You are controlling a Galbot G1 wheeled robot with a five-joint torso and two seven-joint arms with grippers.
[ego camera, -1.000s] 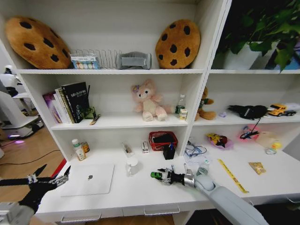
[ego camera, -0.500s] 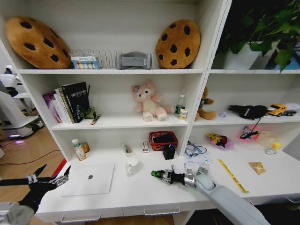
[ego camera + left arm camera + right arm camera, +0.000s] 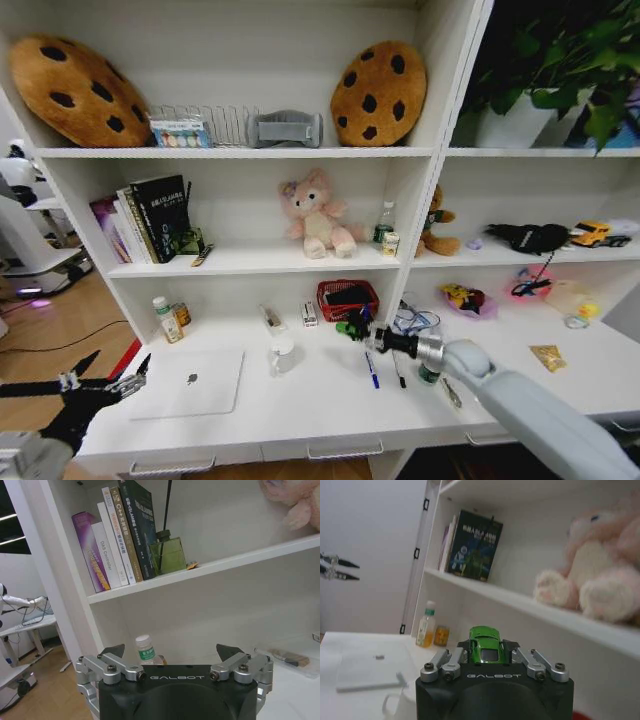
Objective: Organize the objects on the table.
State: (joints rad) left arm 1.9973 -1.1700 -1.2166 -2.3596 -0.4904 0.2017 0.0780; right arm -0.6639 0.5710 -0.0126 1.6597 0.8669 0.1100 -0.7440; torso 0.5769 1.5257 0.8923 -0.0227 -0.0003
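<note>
Right end effector (image 3: 352,329) raised, clamping green toy car (image 3: 485,644).

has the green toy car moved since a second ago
Yes. The right gripper has lifted the green toy car off the table, back toward the red basket.

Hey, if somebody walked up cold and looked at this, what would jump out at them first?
Probably the right gripper held above the table, shut on the tiny green toy car. Next, the two cookie-shaped cushions on the top shelf. The left gripper hangs open off the table's left end, beside the silver laptop.
</note>
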